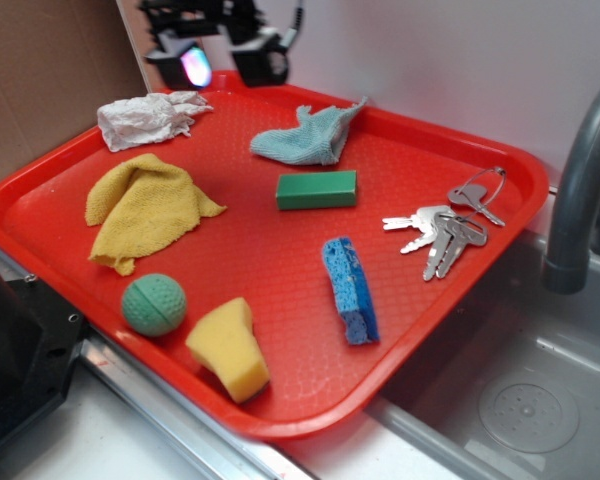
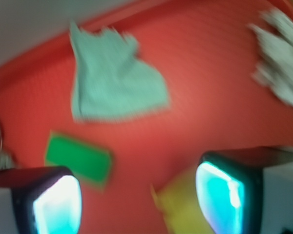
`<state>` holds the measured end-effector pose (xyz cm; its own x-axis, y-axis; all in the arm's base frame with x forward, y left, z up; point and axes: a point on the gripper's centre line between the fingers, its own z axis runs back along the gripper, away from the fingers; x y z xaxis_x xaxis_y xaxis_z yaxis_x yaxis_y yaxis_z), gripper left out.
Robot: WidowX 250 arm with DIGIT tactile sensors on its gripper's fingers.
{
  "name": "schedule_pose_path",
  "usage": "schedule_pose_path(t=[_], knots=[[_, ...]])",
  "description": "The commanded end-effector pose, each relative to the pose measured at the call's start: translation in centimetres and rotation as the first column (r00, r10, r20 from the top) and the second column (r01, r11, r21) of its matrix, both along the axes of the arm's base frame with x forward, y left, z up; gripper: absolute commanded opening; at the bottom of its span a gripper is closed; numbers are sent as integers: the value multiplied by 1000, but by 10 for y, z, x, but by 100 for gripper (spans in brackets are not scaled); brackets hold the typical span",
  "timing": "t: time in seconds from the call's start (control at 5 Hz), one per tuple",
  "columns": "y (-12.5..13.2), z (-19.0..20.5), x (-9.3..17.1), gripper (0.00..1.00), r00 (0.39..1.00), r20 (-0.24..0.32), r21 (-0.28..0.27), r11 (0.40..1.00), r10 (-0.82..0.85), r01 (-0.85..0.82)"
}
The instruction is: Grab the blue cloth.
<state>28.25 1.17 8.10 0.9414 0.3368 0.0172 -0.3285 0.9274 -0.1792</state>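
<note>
The blue cloth (image 1: 308, 137) is a small pale teal rag with a pointed corner, lying near the far edge of the red tray (image 1: 280, 400). My gripper (image 1: 230, 62) hangs high above the tray's far rim, to the left of the cloth and apart from it. In the wrist view, which is blurred, the blue cloth (image 2: 112, 80) lies ahead of my gripper (image 2: 136, 204). The jaws stand wide apart with tray surface and parts of the yellow cloth and green block showing between the glowing pads (image 2: 217, 197).
On the tray lie a white rag (image 1: 150, 118), a yellow cloth (image 1: 145, 208), a green block (image 1: 316, 189), a blue sponge (image 1: 348, 289), a yellow sponge (image 1: 230, 348), a green ball (image 1: 153, 304) and keys (image 1: 445, 225). A sink and faucet (image 1: 578, 190) are at the right.
</note>
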Motion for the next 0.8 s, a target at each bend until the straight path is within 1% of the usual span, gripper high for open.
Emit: schedule_pose_path(t=[0.0,0.2,0.4,0.6], knots=[[-35,-38,16,100,992,79,45,994,-102,98],[-50,-53,-5,100,987,56,44,988,-148,145],[-47,-68,-13,100,992,5,49,991,-122,122],[-46,-69,-12,100,994,-21,60,992,-110,111]])
